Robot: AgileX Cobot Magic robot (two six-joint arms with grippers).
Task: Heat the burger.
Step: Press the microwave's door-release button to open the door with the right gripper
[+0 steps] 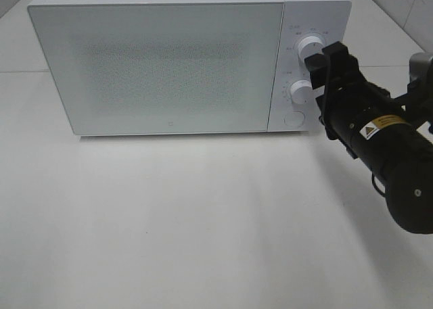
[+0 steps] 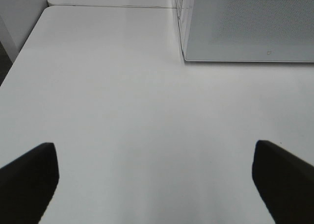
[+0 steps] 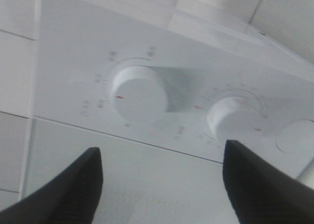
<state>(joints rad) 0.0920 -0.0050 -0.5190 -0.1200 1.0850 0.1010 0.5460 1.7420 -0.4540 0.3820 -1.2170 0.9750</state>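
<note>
The burger shows in no view; I cannot tell where it is. The microwave [image 1: 162, 65] stands on the white table [image 1: 203, 221] with its frosted door [image 1: 159, 69] shut, and nothing can be seen through it.

The right arm reaches in from the side. The right gripper [image 3: 161, 150] is just before the control panel, near the upper knob [image 1: 310, 46] and the lower knob [image 1: 301, 89], its fingers spread and grasping nothing. The round button [image 1: 293, 118] sits below.

Only its wrist view shows the left gripper [image 2: 153, 148], low over bare table, fingers wide apart and empty.
</note>
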